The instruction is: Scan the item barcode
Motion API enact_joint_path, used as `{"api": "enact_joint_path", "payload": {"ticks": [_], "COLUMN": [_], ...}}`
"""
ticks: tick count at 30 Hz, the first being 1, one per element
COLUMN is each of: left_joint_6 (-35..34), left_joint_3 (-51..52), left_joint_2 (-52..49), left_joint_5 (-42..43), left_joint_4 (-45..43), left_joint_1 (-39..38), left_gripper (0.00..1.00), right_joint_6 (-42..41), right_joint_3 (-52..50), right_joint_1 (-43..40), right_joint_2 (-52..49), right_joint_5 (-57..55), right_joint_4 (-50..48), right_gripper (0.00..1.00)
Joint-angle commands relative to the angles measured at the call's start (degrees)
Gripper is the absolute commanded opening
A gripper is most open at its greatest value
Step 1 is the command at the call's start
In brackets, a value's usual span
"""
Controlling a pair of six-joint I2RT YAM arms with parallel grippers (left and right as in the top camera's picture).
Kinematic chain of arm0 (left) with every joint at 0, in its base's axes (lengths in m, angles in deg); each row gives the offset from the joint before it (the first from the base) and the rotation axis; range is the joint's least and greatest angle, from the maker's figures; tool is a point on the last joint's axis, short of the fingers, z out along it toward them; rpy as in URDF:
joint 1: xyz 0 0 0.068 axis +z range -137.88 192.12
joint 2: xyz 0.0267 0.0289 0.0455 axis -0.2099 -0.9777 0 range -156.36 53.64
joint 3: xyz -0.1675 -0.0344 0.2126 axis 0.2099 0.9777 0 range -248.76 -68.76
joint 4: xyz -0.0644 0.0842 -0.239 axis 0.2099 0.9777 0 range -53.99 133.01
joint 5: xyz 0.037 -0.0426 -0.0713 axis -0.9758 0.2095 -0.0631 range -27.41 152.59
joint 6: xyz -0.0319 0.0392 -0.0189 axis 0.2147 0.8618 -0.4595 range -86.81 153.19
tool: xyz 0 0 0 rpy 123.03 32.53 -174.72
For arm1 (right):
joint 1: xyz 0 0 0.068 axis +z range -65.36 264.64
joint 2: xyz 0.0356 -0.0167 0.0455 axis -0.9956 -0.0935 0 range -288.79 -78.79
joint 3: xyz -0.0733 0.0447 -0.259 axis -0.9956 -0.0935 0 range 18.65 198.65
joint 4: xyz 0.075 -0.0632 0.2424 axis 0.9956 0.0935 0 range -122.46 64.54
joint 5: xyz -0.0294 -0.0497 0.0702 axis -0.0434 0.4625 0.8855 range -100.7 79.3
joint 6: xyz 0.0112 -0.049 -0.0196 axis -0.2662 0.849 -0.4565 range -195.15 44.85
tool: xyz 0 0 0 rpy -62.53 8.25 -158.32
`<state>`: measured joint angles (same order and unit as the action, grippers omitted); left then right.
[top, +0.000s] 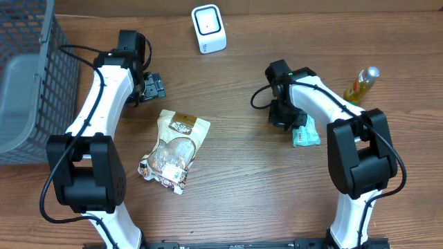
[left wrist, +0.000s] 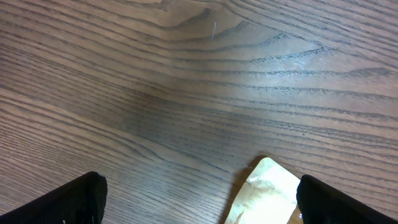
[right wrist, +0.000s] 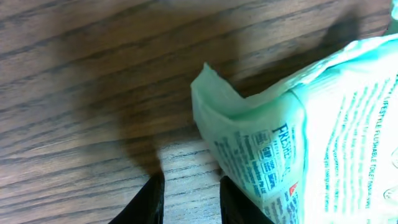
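Beside the wipes pack (right wrist: 323, 143), no grip
Right hand (right wrist: 189, 202) is barely apart and empty, left hand (left wrist: 202, 196) wide open; next I move away from the pack, leaving it on the table.

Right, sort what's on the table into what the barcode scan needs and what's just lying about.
For the job:
- white scanner
- teal wipes packet, beside the right claw, so probably the item to scan

Lying about:
- snack bag
- yellow bottle
- grey basket
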<state>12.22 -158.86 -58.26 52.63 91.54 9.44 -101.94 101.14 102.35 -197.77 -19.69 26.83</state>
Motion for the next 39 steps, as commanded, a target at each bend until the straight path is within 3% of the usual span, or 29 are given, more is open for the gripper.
{"api": "enact_joint_path", "payload": {"ticks": [1,7,11,14,15,17,21,39], "left_joint_6": [0.22,0.22,0.22,0.22,0.22,0.22,0.22,0.22], "left_joint_3": [-0.63,-0.63,-0.63,-0.63,-0.63,-0.63,-0.63,-0.63], "left_joint_2": [-0.17,-0.17,-0.17,-0.17,-0.17,-0.17,-0.17,-0.17], "left_joint_5": [-0.94,-0.94,-0.94,-0.94,-0.96,-0.94,-0.94,-0.94], "left_joint_4": [-0.09,-0.09,-0.09,-0.09,-0.09,-0.09,-0.09,-0.09], "left_joint_1": [-0.13,-0.13,-0.13,-0.13,-0.13,-0.13,-0.13,-0.13], "left_gripper": [1.00,1.00,1.00,1.00,1.00,1.00,1.00,1.00], "right_joint_6": [-0.20,0.20,0.22,0.24,0.22,0.20,0.20,0.20], "right_joint_3": [-0.76,-0.76,-0.76,-0.76,-0.76,-0.76,-0.76,-0.76], "right_joint_1": [-0.31,0.94,2.23,3.74,4.37,5.42,6.80,7.08], "right_joint_2": [-0.72,-0.72,-0.72,-0.72,-0.72,-0.72,-0.72,-0.72], "right_joint_5": [2.08,13.20,22.23,22.73,22.58,22.60,22.38,17.59], "right_joint_4": [-0.74,-2.95,-5.79,-7.50,-8.09,-9.46,-11.61,-12.55], "right_gripper": [0.29,0.33,0.40,0.44,0.54,0.83,0.97,1.00]}}
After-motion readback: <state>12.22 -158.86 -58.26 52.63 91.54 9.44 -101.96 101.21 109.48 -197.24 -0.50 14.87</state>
